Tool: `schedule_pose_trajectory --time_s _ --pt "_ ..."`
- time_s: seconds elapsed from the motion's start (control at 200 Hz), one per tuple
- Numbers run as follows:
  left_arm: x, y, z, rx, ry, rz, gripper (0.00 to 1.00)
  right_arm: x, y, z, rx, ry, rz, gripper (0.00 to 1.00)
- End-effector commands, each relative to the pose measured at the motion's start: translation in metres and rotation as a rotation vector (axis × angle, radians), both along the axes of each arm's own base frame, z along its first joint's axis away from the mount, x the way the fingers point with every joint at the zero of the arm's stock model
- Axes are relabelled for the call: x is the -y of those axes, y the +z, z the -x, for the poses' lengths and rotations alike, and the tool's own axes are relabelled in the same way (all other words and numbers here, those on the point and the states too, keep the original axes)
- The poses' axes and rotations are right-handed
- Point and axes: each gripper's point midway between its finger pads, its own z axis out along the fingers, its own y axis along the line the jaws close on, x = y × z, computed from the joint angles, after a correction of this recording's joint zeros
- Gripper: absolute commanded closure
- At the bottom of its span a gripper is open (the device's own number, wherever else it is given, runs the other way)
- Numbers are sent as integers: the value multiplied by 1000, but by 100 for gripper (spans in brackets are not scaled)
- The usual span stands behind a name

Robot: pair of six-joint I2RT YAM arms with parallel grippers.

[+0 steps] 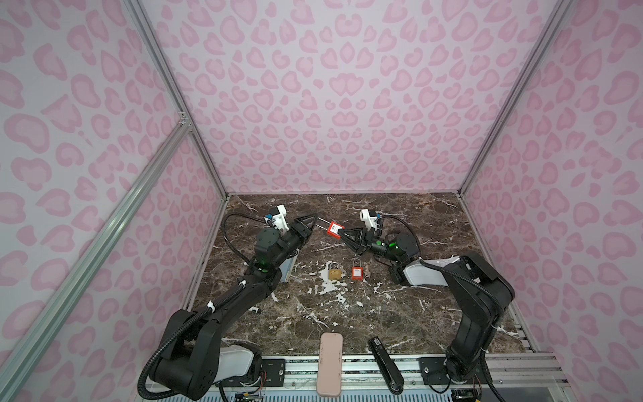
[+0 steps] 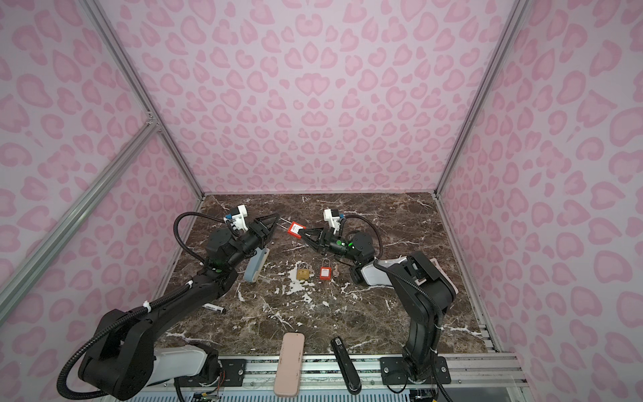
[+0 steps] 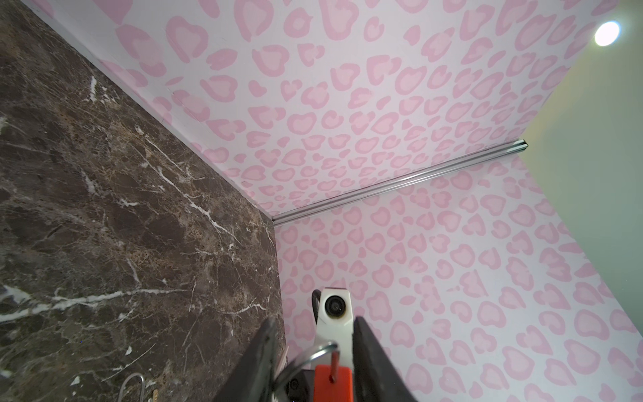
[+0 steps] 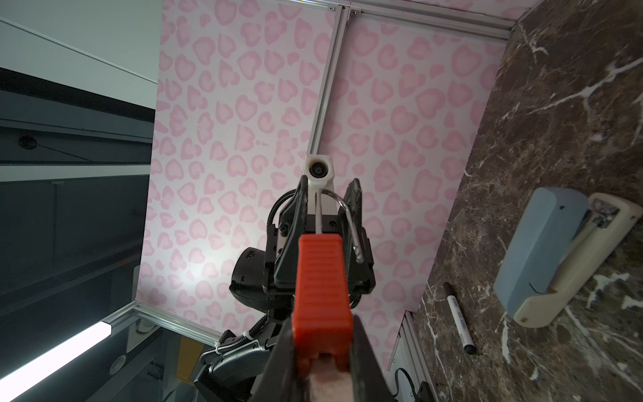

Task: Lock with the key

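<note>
Right claw (image 1: 342, 234) pinching the red padlock (image 1: 334, 229) by its body, held up off the table (image 1: 435, 313). The shackle (image 4: 349, 222) points at my left claw (image 1: 316, 222) so that side can work it. Shackle sprung, one leg free. Left claw's fingers flank the loop; cannot tell whether they bite or only bracket it. Pale stub at the lock's bottom end, perhaps a key, unsure. A loose key (image 1: 366, 269) lies on the table beside a second red padlock (image 1: 356, 272). Likely step: press shackle home.
</note>
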Motion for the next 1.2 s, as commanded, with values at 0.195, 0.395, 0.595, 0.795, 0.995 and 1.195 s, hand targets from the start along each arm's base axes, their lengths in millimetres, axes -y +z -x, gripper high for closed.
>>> schedule_pose_trajectory --time_s 0.195,0.395,0.595,0.795,0.995,1.195 --pt "-2 11 1 42 7 11 66 -4 -8 0 26 6 53 95" --pt "-2 11 1 42 7 8 68 -4 -7 -1 27 5 55 96" --pt "-1 8 1 38 7 4 79 -4 4 1 39 21 21 96" --pt "0 9 1 40 0 4 88 -4 14 2 39 39 -29 96" --pt "2 6 1 35 -15 10 94 -6 17 -1 41 49 -47 97" --pt "3 7 3 39 -20 12 96 -9 18 -3 46 53 -47 98"
